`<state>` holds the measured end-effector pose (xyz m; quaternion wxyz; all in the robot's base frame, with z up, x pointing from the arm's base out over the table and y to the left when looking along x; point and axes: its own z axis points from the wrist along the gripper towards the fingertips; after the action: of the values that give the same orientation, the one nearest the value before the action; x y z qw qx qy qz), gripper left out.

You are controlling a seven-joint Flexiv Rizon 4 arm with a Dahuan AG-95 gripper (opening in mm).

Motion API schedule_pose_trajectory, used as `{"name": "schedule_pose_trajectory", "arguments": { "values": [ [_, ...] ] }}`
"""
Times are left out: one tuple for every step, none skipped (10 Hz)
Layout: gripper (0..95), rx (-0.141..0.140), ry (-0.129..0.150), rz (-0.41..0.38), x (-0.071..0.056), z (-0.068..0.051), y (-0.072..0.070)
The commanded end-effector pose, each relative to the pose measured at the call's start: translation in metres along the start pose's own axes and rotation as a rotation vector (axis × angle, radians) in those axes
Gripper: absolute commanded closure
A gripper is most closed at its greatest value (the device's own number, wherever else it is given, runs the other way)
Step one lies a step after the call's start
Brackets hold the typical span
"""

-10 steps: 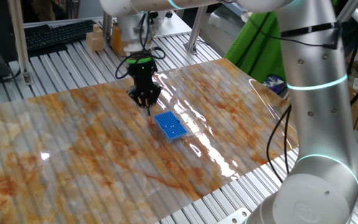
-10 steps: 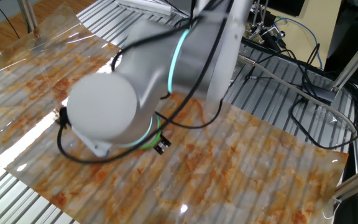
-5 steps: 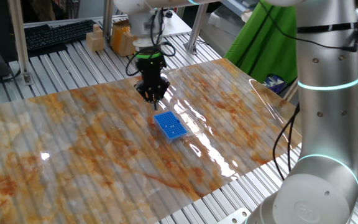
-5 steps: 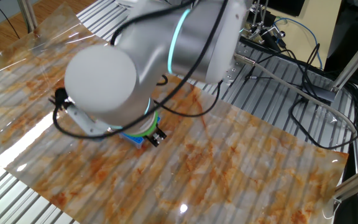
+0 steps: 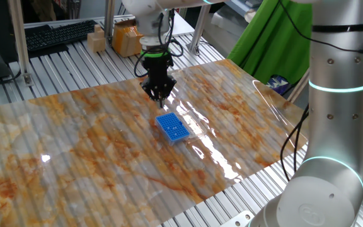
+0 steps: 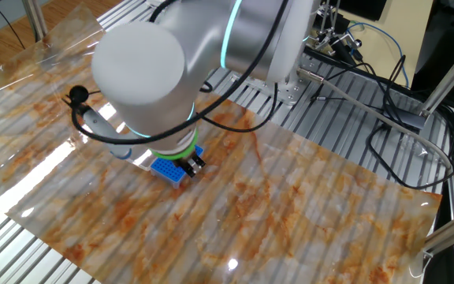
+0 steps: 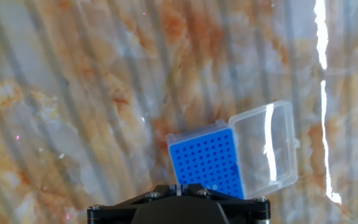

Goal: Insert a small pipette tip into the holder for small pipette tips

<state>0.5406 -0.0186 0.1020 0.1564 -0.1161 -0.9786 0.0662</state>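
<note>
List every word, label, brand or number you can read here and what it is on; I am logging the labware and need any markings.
No text can be read in any view.
Blue holder: only a plain grid of holes, no lettering visible.
Its clear open lid: no marking visible.
Cardboard boxes behind the table: no readable print.
Keyboard: keys too small to read.
Tool: no label visible.

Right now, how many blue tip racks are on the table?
1. The rack sits mid-table on the marbled sheet, just below the gripper, with its clear lid flipped open beside it. The arm could hide others.
</note>
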Motion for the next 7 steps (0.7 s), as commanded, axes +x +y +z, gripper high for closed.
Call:
{"name": "schedule_pose_trajectory", "arguments": {
  "values": [
    [95.0, 0.003, -0.041, 0.002, -0.003, -0.001, -0.006],
    [95.0, 0.004, -0.056, 0.002, -0.006, -0.001, -0.01],
    [95.0, 0.003, -0.065, 0.001, -0.009, -0.002, -0.012],
    [95.0, 0.004, -0.074, 0.001, -0.011, -0.003, -0.015],
    [95.0, 0.001, -0.089, 0.004, -0.013, -0.003, -0.017],
    [95.0, -0.004, -0.104, 0.007, -0.015, -0.003, -0.019],
    [95.0, -0.009, -0.117, 0.008, -0.016, -0.003, -0.02]
  ]
}}
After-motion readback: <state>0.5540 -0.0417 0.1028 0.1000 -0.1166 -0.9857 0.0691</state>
